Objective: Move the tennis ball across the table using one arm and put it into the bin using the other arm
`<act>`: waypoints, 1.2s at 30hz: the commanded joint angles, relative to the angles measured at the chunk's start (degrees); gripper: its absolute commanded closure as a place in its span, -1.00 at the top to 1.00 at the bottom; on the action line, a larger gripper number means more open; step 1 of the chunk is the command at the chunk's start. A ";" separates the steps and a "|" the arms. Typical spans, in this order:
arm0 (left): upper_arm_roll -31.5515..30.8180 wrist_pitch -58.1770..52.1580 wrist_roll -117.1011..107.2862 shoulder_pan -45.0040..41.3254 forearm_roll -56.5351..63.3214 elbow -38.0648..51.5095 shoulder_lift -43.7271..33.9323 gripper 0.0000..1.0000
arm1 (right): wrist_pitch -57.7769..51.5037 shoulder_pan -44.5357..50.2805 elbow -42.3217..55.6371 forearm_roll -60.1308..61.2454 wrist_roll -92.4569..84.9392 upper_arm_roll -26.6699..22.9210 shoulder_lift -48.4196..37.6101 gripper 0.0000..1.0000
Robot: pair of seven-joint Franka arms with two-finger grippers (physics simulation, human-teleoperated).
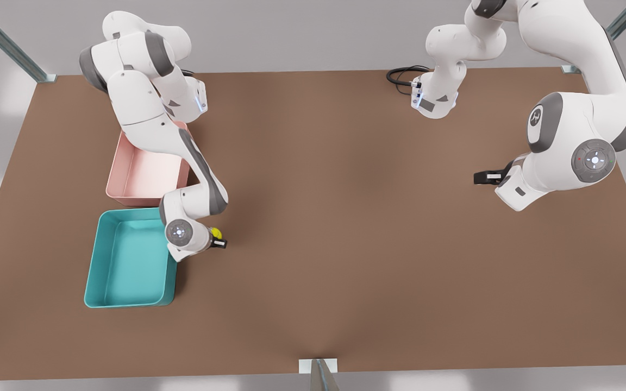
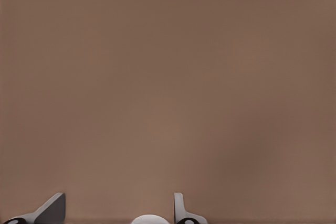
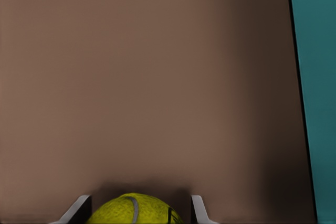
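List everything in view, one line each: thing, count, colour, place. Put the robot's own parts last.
tennis ball: one, yellow-green, between the right gripper's fingers, just off the teal bin's edge toward the table's middle.
bin: one, teal, on the table at the front view's left, nearer the camera.
pink tray: one, pink, just beyond the teal bin.
table: one, brown, under everything.
cable: one, black, at the table's far edge.
right gripper: black, shut on the ball beside the teal bin.
left gripper: black, open, waiting over bare table at the front view's right.
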 commanded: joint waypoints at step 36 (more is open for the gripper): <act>-0.10 -0.16 -2.68 -0.53 0.03 0.11 0.29 1.00 | -6.55 -1.03 1.44 4.44 -4.52 2.55 -2.10 -0.02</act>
